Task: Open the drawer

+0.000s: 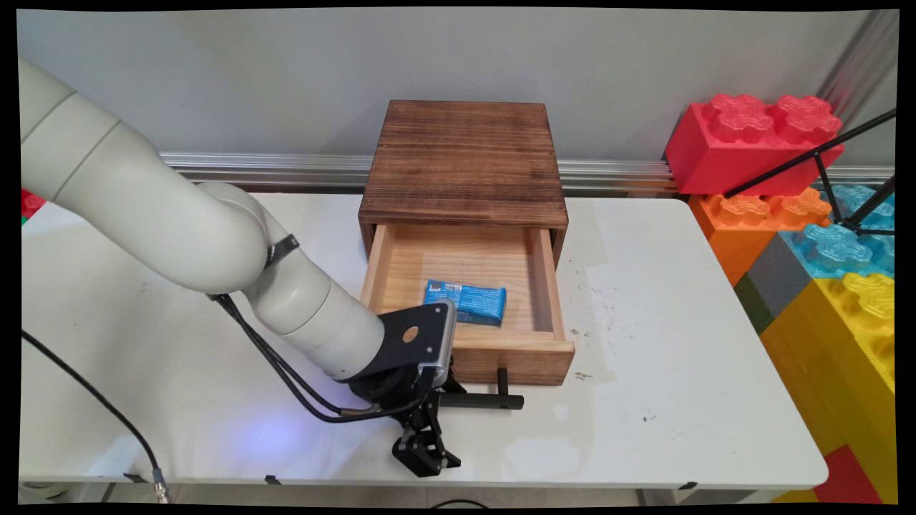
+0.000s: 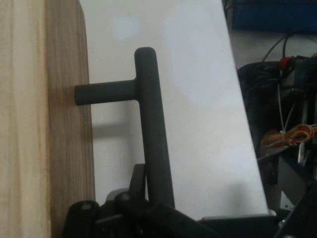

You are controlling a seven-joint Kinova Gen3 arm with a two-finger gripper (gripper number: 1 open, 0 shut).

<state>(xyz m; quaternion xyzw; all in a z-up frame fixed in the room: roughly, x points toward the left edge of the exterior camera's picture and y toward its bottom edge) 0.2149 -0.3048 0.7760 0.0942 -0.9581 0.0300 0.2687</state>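
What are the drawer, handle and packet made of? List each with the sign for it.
Drawer: wood, pale and unvarnished-looking inside with a browner front; visible grain.
Handle: dark grey T-bar, matte and smooth; metal or plastic, can't tell.
Packet: blue printed wrapper, probably plastic film or foil; slight sheen and creases.

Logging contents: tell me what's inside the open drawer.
One blue packet lies in the drawer, toward its front. The rest of the visible floor is bare wood. The arm hides the front left corner, and the back runs under the cabinet top.
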